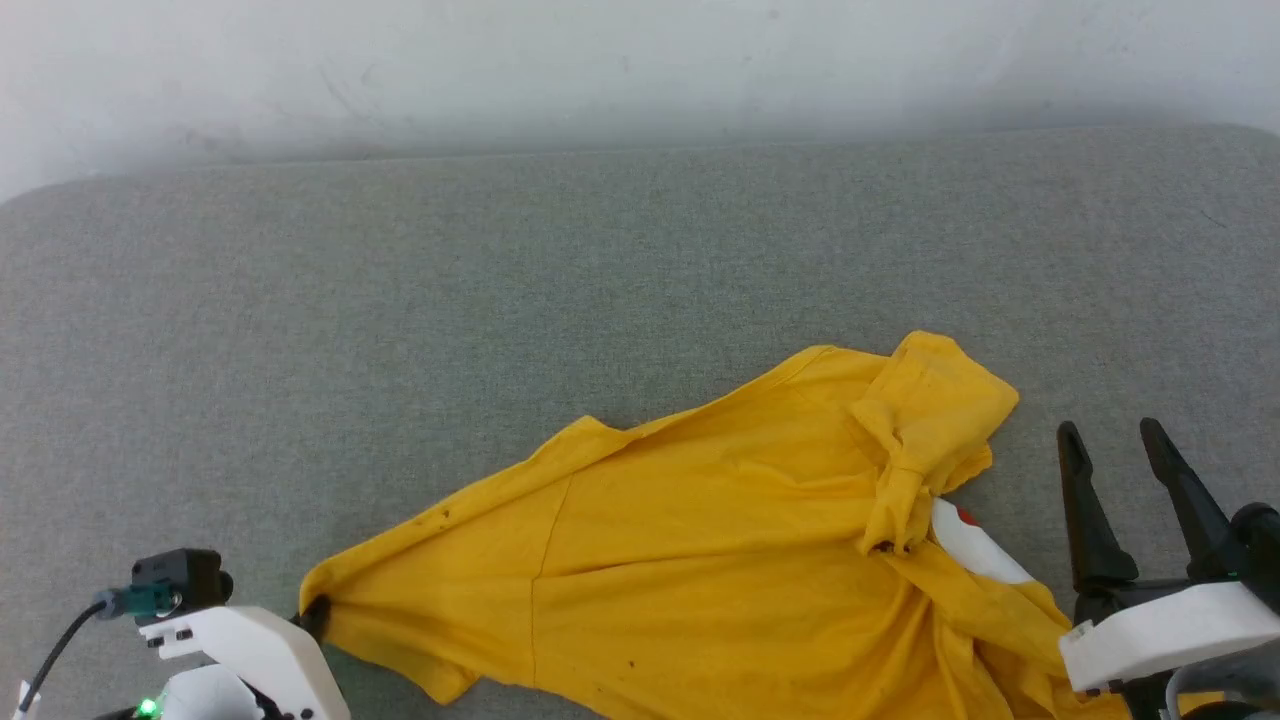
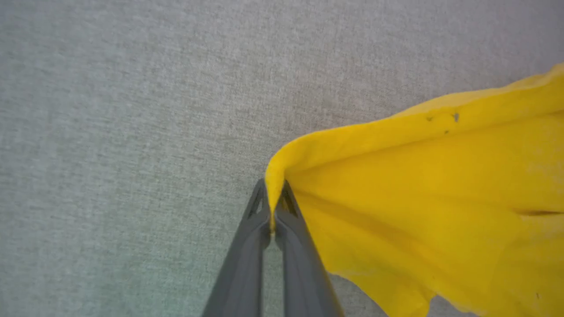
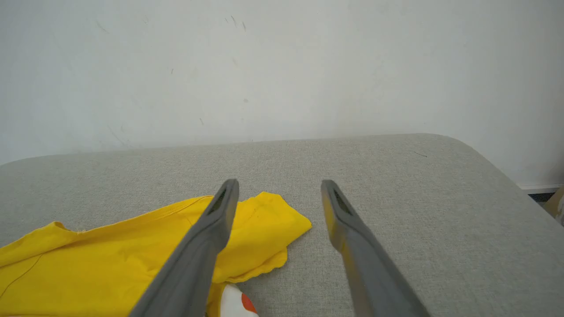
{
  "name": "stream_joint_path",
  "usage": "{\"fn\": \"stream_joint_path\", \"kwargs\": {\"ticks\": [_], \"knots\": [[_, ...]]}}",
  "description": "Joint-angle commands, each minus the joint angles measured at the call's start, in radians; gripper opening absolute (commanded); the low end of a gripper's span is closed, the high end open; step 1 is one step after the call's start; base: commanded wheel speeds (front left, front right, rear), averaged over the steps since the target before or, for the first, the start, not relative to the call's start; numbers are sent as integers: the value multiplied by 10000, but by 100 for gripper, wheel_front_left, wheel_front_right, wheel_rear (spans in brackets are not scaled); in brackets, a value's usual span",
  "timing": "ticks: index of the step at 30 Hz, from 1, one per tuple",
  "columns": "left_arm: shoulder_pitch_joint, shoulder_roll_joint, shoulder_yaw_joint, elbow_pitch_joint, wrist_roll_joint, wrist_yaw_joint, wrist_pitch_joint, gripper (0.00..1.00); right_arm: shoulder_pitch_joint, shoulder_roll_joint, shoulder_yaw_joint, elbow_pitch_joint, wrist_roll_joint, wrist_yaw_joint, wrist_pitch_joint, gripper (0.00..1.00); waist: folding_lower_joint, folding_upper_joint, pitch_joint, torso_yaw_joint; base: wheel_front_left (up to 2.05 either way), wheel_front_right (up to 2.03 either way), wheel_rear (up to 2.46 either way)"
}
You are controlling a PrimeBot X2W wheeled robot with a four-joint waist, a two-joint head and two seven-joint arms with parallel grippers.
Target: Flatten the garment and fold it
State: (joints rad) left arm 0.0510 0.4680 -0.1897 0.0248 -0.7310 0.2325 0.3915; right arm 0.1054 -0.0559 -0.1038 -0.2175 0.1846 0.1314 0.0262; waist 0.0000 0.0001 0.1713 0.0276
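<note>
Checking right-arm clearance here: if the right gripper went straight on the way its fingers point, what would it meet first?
Probably bare grey padded surface, then the white wall; depth is unclear. The open right gripper aims past the garment, whose folded edge lies left of that line.

The grey surface (image 1: 400, 300) lies bare across its far and left parts; the crumpled garment (image 1: 700, 520) covers the near right, and the wall (image 1: 640, 70) closes the far edge.

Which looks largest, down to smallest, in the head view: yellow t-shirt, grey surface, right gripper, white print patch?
Largest first:
grey surface
yellow t-shirt
right gripper, though nearness to the camera may enlarge it
white print patch, partly hidden by folds
</note>
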Motion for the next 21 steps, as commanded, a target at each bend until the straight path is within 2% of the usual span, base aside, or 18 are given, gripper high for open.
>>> {"fn": "stream_joint_path", "kwargs": {"ticks": [1, 2, 3, 7, 11, 17, 21], "knots": [[64, -177, 90, 120, -115, -86, -220, 20, 65, 28, -72, -65, 22, -7, 64, 100, 0, -1, -52, 0, 0, 0, 0], [48, -318, 129, 168, -197, -144, -406, 68, 82, 29, -107, -60, 42, -7, 113, 100, 0, -1, -95, 8, 0, 0, 0], [19, -452, 161, 189, -254, -213, -619, 100, 107, 29, -156, -44, 61, -7, 174, 100, 0, -1, -152, 23, 0, 0, 0], [-155, -1021, 282, 49, -296, -446, -1750, 100, 167, -49, -439, 223, 159, -7, 676, 100, 0, -1, -360, 107, 0, 0, 0], [-402, -1247, 208, -245, 396, -543, -3152, 100, -173, -341, -640, 978, 478, -7, 1242, 100, 0, -1, -500, 187, 0, 0, 0], [-629, -1546, 105, -268, 1709, -348, -5536, 100, -1810, -1289, -503, 3174, 1224, -7, 1987, 100, 0, -1, -415, 405, 0, 0, 0], [-842, -1797, 5, -160, 2125, -398, -6233, 100, -3389, -1987, 69, 4811, 1696, -7, 2429, 100, 0, -1, -57, 811, 0, 0, 0]]}}
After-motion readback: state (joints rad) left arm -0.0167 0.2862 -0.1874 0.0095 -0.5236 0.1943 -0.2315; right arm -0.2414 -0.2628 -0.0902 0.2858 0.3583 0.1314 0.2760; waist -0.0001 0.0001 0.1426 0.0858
